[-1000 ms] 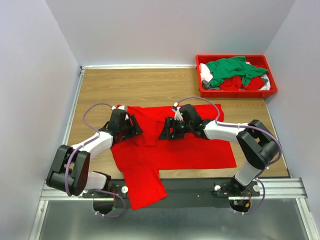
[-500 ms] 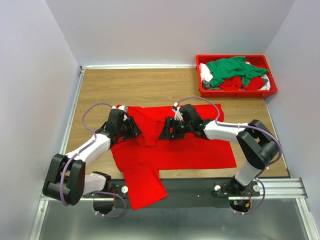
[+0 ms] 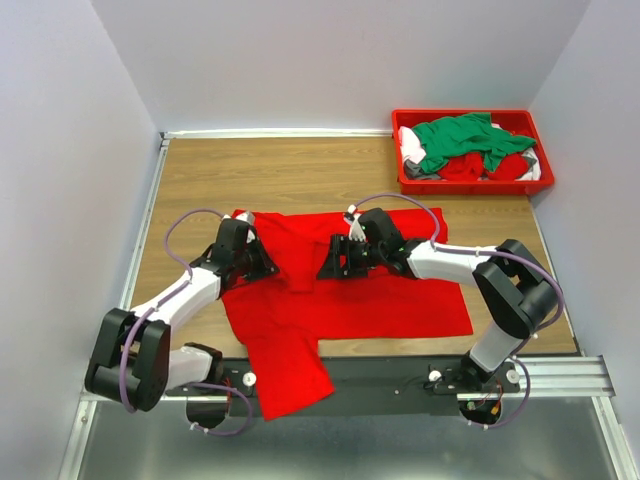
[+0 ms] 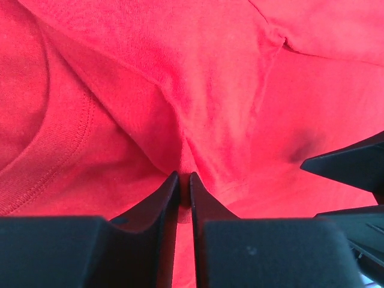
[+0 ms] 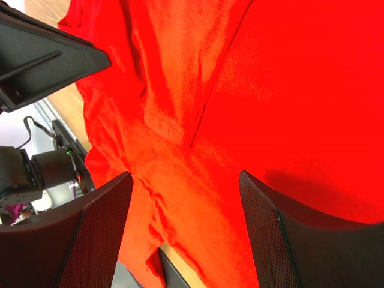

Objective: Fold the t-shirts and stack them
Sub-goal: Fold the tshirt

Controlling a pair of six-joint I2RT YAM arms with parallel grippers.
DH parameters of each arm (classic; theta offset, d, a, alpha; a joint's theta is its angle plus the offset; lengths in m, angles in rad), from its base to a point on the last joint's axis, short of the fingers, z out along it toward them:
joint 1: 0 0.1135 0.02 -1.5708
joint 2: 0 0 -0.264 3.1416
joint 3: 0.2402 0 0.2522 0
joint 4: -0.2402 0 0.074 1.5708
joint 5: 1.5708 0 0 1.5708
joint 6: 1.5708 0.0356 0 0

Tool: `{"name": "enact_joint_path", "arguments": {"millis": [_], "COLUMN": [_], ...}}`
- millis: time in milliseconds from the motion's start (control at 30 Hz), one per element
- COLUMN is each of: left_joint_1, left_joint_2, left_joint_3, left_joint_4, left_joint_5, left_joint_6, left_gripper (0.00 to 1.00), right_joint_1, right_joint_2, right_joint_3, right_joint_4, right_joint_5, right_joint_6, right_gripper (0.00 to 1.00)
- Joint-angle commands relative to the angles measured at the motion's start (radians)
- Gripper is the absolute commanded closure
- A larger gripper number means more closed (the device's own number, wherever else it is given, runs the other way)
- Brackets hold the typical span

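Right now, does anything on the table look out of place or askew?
Yes. The red t-shirt lies crooked and wrinkled rather than flat, and one end of it hangs over the near edge of the table.

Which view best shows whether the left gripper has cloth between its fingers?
Left wrist: the left gripper has its fingers nearly together on a raised fold of the red t-shirt. The top view shows only its body on the shirt; the right wrist view shows nothing of the pinch.
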State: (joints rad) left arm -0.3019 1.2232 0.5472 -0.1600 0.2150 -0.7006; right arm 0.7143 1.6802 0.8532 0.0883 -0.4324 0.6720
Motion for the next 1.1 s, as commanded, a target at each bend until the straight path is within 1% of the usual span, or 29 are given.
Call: {"name": "enact_joint_path", "arguments": {"millis": [0, 33, 100, 133, 200, 333, 567, 667, 700, 800, 933, 1067], "left_joint_1": [0.004, 0.004, 0.004, 0.004, 0.004, 0.004, 0.004, 0.006, 0.006, 0.006, 0.007, 0.006], "left_joint_2": [-0.031, -0.04, -0.071, -0.082, -0.109, -0.129, -0.139, -0.165, -0.184, -0.246, -0.275, -0.246], "left_joint_3": [-0.006, 0.008, 0.023, 0.036, 0.043, 0.043, 0.008, -0.016, -0.021, -0.021, 0.002, -0.01], "left_joint_4": [-0.022, -0.071, -0.116, -0.162, -0.202, -0.309, -0.355, -0.374, -0.397, -0.424, -0.469, -0.463], "left_joint_5": [-0.003, -0.021, -0.057, -0.066, -0.086, -0.173, -0.189, -0.186, -0.193, -0.203, -0.206, -0.195], "left_joint_6": [-0.03, -0.036, -0.051, -0.06, -0.076, -0.102, -0.166, -0.22, -0.255, -0.305, -0.33, -0.338], "left_gripper": [0.81, 0.83, 0.87, 0.87, 0.88, 0.89, 0.89, 0.9, 0.93, 0.94, 0.94, 0.94], "right_joint_1": [0.007, 0.005, 0.007, 0.007, 0.007, 0.007, 0.007, 0.007, 0.007, 0.007, 0.005, 0.005], "right_joint_2": [-0.023, -0.024, -0.024, -0.025, -0.028, -0.042, -0.077, -0.102, -0.112, -0.128, -0.145, -0.16], "right_joint_3": [-0.019, -0.017, -0.016, -0.013, -0.013, -0.008, 0.012, 0.017, 0.021, 0.027, 0.033, 0.038], "right_joint_4": [0.008, 0.008, 0.008, 0.007, 0.005, -0.01, -0.071, -0.113, -0.139, -0.163, -0.183, -0.199], "right_joint_5": [0.007, 0.009, 0.009, 0.009, 0.011, 0.04, 0.112, 0.17, 0.2, 0.242, 0.305, 0.354], "right_joint_6": [-0.014, -0.015, -0.018, -0.018, -0.02, -0.032, -0.072, -0.087, -0.103, -0.112, -0.118, -0.12], "right_gripper": [0.21, 0.21, 0.21, 0.21, 0.21, 0.21, 0.21, 0.21, 0.21, 0.2, 0.2, 0.2]}}
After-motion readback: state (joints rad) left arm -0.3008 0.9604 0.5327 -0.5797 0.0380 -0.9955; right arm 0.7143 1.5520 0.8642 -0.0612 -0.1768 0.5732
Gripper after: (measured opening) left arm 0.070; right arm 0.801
